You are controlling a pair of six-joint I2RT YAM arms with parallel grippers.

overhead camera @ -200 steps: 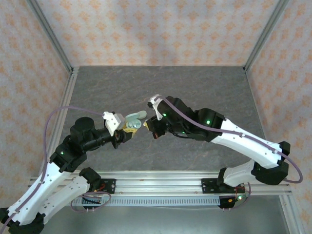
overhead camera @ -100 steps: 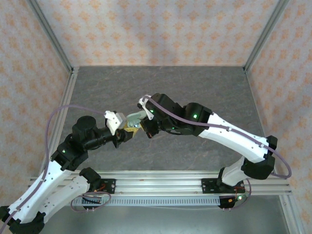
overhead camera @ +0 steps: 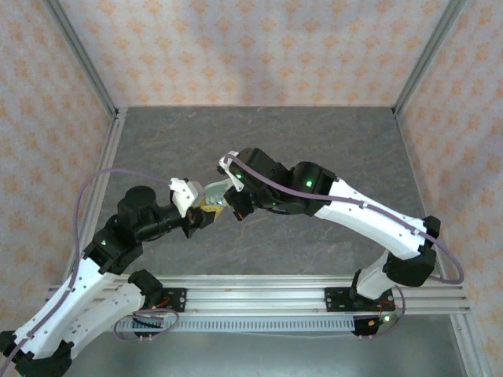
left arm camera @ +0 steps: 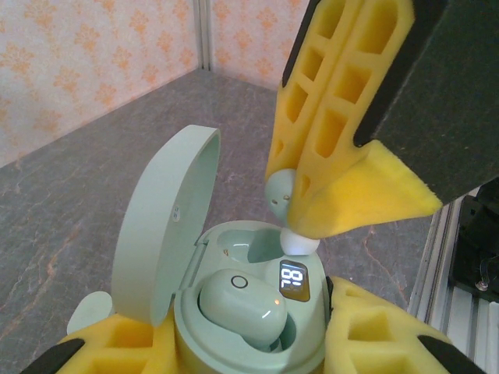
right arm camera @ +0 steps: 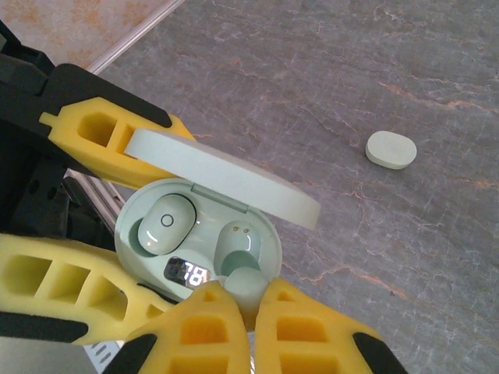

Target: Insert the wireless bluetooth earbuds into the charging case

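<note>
- Green, pale and glossy, the case (right arm camera: 201,234) sits clamped between the foam fingers of the left gripper (left arm camera: 249,347), held up off the table (right arm camera: 351,62) with its lid (left arm camera: 168,226) swung wide.
- Done: one bud (right arm camera: 165,222) lies seated in its slot, flush and level.
- The display (right arm camera: 187,273) on the case's inner face is lit.
- In hand: the right gripper (right arm camera: 245,308) has its fingers pinched narrow on a second bud (right arm camera: 245,280), with the tips meeting around it.
- That second bud hangs just above the free slot (right arm camera: 238,238), close to the rim. Whether it touches the case I cannot tell.
- By my reading the job on this case is past halfway, with one bud home and the other lined up for its slot.
- Left to do: lower the second bud into the slot, let go of it, and check that it sits as flat as its neighbour.
- Apart from this, a small pale oval (right arm camera: 391,149) lies on the table, below the grippers. It is too small to say whether it is a bud or another case, so more work may remain.
</note>
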